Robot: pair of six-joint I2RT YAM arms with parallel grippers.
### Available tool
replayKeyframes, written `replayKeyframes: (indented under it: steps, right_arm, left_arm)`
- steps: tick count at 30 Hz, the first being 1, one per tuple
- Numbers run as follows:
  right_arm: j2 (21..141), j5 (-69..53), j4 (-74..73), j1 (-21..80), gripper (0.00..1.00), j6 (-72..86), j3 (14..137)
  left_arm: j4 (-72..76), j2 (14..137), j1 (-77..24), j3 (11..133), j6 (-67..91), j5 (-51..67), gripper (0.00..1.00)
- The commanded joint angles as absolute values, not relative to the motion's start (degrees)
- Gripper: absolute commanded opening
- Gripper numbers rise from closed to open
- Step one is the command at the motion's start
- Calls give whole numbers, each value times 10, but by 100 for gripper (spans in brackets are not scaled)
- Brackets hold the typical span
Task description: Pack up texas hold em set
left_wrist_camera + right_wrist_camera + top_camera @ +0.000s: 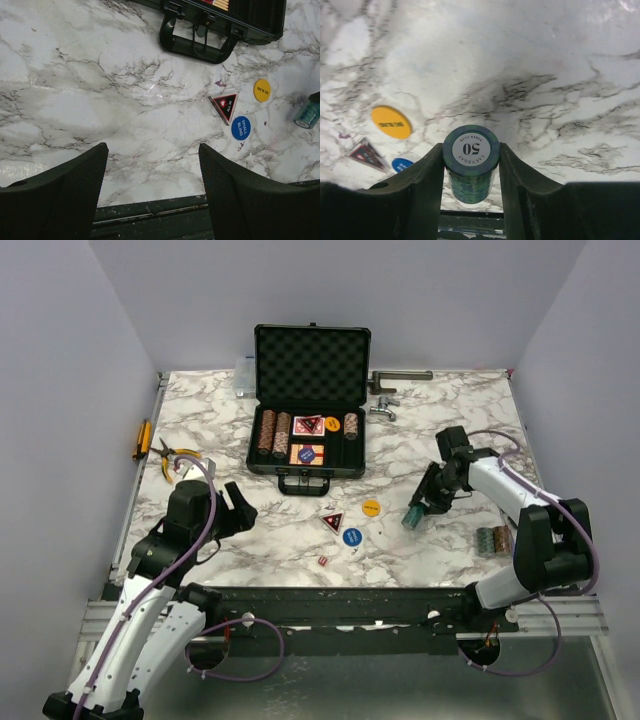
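Note:
The black briefcase [306, 405] stands open at the table's middle back, with brown chip stacks [273, 430], cards and a red triangle inside. My right gripper [414, 512] is shut on a teal chip stack [471, 167], its top chip marked 50, held above the marble to the right of the case. A yellow disc [371, 507], a red triangle [332, 521], a blue disc [351, 536] and dice [323, 560] lie loose in front of the case. A second teal stack [494, 539] lies by the right arm. My left gripper [235, 508] is open and empty at the front left.
Pliers [172, 457] and a yellow-handled tool [142, 438] lie at the left edge. Metal tools [392, 390] lie at the back right of the case, and a clear organiser box [244, 378] at its back left. The case handle [197, 47] faces the arms.

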State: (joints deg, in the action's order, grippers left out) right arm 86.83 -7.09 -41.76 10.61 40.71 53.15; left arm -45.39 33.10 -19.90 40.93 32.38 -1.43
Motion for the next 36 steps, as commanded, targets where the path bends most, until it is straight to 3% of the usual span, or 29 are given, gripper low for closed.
replayKeyframes:
  steps: [1,17,36]
  right_arm:
    - [847,-113,-389,117,18,369,580]
    - [878,-139,-419,127,1,295,660]
    - [1008,-127,-485,136,1,238,919]
  left_arm:
    - [-444,329,-207,400,319,-1,73]
    - [-458,300,-211,416,322,-22,74]
    - [-460,303,-211,401,332,-50,73]
